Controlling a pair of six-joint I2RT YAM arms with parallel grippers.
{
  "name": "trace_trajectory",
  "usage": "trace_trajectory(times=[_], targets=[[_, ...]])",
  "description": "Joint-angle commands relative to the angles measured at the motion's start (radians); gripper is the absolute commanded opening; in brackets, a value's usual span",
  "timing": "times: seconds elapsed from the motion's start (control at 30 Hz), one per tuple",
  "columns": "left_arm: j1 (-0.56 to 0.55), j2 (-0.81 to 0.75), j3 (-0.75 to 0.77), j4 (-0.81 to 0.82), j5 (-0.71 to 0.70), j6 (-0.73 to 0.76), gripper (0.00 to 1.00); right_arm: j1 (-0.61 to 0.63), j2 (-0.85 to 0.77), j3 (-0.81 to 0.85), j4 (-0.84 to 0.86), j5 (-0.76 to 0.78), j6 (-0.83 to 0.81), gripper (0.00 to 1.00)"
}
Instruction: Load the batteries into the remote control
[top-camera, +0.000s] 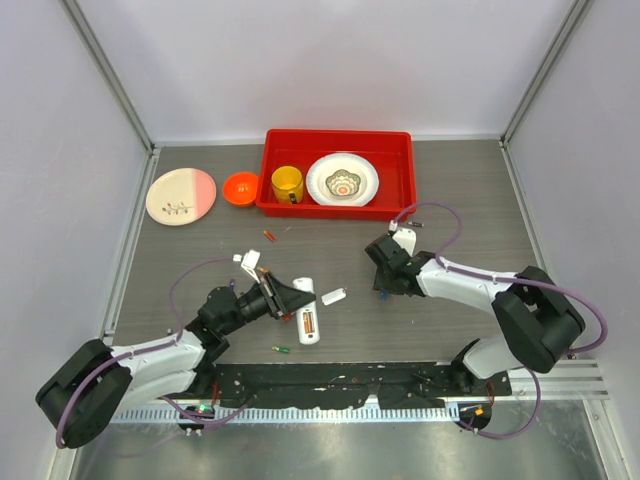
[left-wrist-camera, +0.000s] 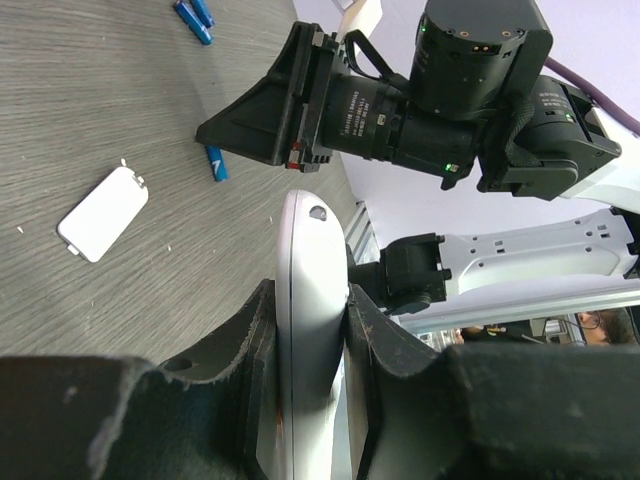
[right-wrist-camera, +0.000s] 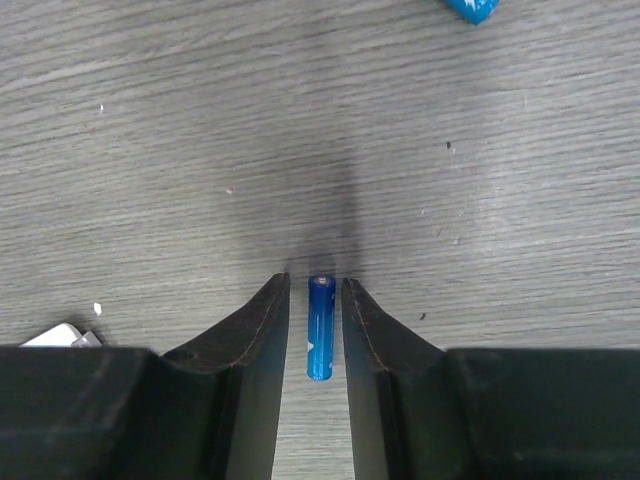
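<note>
— What sits along the desk's (top-camera: 460, 190) far edge?
— A red tray (top-camera: 335, 134), holding a yellow cup (top-camera: 287, 184) and a white patterned plate (top-camera: 342, 179).
— And left of it?
— An orange bowl (top-camera: 240, 188) just beside it, then a pink-and-cream plate (top-camera: 181, 196) by the left edge.

A blue battery (right-wrist-camera: 320, 335) lies on the grey table (right-wrist-camera: 300, 120) between the right end effector's (right-wrist-camera: 314, 284) narrowly parted fingers.
</note>
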Motion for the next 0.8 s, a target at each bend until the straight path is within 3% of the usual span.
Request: trace_trajectory(times=[0.0,0.23,0.27,0.3,0.47,0.53,0.63,0.77], targets=[[-0.005,0.014,0.025,0.098,0.004,-0.001,0.00,0.010,-0.004,-0.047,-0.074,-0.037,0.033,0.32],[-0.008,0.056,0.025,0.139,0.012,-0.010,0.00,0.010,0.025,-0.053,-0.063,-0.049,0.019,0.17],[-0.011,0.057,0.030,0.141,0.012,-0.010,0.00,0.010,0.027,-0.051,-0.062,-0.046,0.014,0.12],[-0.013,0.060,0.031,0.143,0.012,-0.010,0.00,0.010,0.025,-0.044,-0.063,-0.038,0.004,0.01],[-0.027,0.094,0.080,0.146,0.027,-0.010,0.00,0.016,-0.140,-0.013,-0.027,-0.014,-0.065,0.01],[-0.033,0.129,0.102,0.181,0.035,-0.014,0.00,0.047,-0.298,0.016,-0.003,0.006,-0.128,0.01],[-0.033,0.182,0.116,0.293,0.034,-0.054,0.00,0.131,-0.482,0.048,0.055,0.021,-0.200,0.01],[-0.033,0.362,0.139,0.469,0.041,-0.147,0.00,0.263,-0.623,0.018,0.119,0.093,-0.268,0.01]])
